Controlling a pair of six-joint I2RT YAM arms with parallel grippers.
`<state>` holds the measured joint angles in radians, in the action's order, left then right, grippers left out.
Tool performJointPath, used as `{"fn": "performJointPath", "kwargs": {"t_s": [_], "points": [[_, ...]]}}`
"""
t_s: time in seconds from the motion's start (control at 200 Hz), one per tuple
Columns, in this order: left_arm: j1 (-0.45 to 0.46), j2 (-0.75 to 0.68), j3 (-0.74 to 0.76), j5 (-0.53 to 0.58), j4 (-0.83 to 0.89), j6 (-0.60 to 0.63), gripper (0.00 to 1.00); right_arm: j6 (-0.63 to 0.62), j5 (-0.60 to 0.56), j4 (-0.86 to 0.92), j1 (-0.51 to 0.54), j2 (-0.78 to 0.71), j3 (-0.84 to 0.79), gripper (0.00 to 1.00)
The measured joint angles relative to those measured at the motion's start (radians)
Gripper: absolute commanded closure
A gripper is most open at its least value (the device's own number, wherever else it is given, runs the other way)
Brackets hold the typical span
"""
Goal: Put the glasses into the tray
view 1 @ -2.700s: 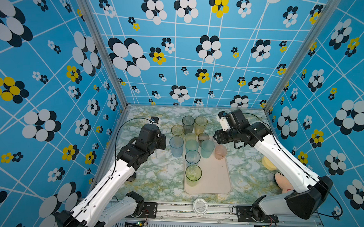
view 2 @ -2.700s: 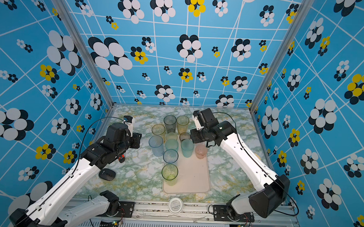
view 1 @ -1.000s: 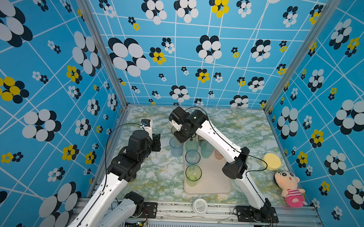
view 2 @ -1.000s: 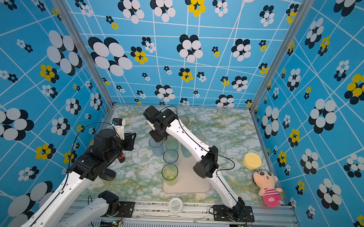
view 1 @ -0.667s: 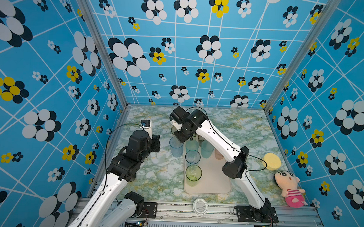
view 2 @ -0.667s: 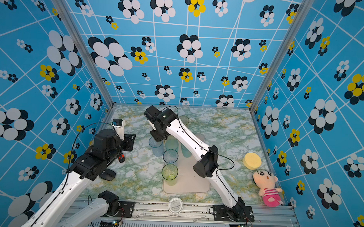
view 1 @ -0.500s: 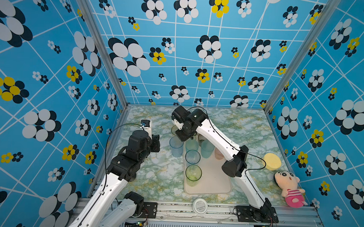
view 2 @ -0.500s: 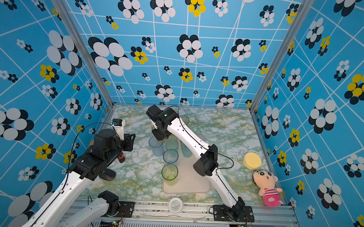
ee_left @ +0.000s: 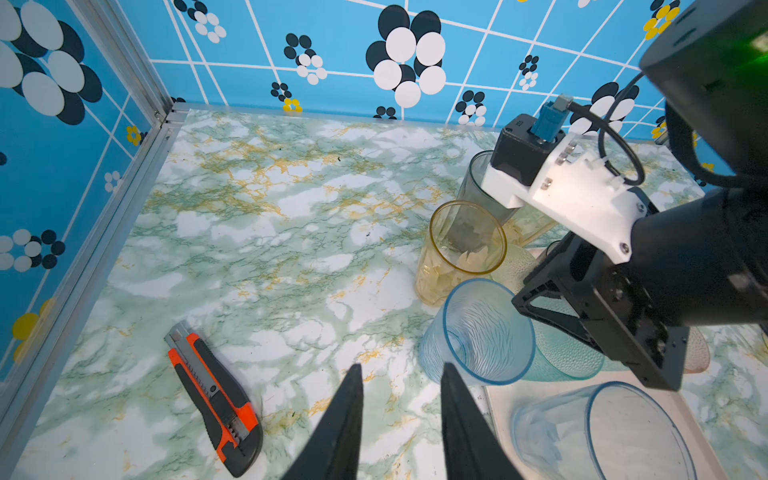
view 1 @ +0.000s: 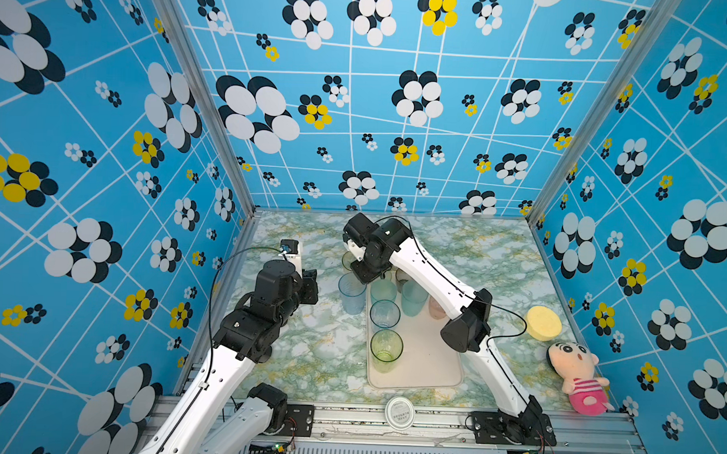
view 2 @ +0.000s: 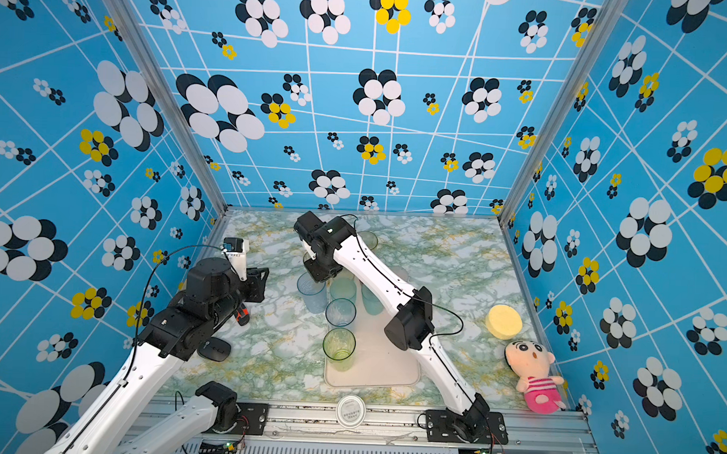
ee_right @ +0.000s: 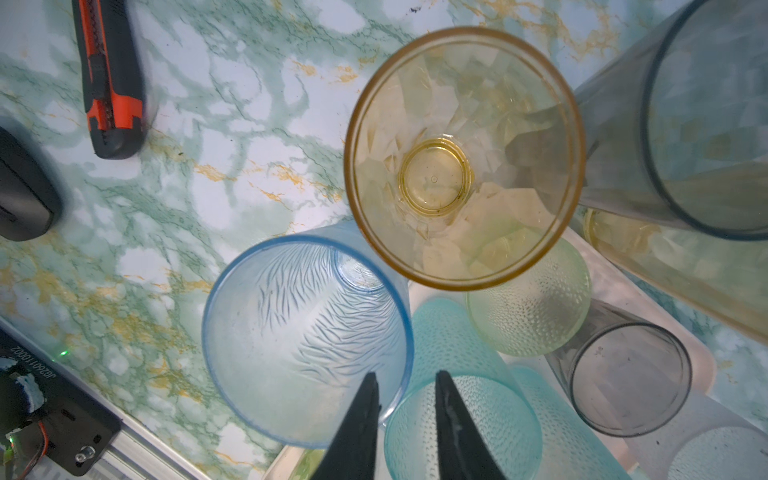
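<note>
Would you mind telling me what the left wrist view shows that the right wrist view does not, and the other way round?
Only the left wrist view shows the right arm, with its wrist camera, and the blue flowered wall. Only the right wrist view shows the black mouse. Both show the orange-and-black utility knife, and the amber glass and the ribbed blue glass standing on the marble table, beside the tray.

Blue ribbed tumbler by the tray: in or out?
Out. The blue tumbler stands upright on the marble table, just outside the rim of the tray.
</note>
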<state>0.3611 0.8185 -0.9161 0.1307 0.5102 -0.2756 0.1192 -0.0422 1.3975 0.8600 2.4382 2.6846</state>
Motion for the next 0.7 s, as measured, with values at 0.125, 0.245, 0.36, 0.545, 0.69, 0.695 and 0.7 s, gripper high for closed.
{"fn": "performJointPath", "kwargs": {"t_s": [0.125, 0.245, 0.36, 0.545, 0.69, 0.695, 0.7], "points": [[-0.002, 0.000, 0.000, 0.000, 0.003, 0.000, 0.67, 0.000, 0.003, -0.003, -0.005, 0.001, 0.000, 0.73], [-0.006, 0.000, 0.000, 0.000, 0.003, 0.005, 0.67, 0.001, 0.008, -0.003, -0.011, 0.005, 0.000, 0.74], [-0.012, -0.002, 0.005, 0.000, 0.004, 0.007, 0.66, 0.004, 0.014, -0.014, -0.014, 0.012, 0.000, 0.74], [-0.018, -0.005, 0.012, -0.003, 0.011, 0.007, 0.66, 0.005, 0.026, -0.021, -0.014, 0.021, 0.000, 0.75], [-0.024, -0.006, 0.013, -0.004, 0.011, 0.007, 0.66, 0.006, 0.027, -0.022, -0.014, 0.026, 0.000, 0.75], [-0.024, -0.006, 0.013, -0.004, 0.011, 0.007, 0.66, 0.006, 0.027, -0.022, -0.014, 0.026, 0.000, 0.75], [-0.024, -0.006, 0.013, -0.004, 0.011, 0.007, 0.66, 0.007, 0.027, -0.022, -0.014, 0.026, 0.000, 0.75]]}}
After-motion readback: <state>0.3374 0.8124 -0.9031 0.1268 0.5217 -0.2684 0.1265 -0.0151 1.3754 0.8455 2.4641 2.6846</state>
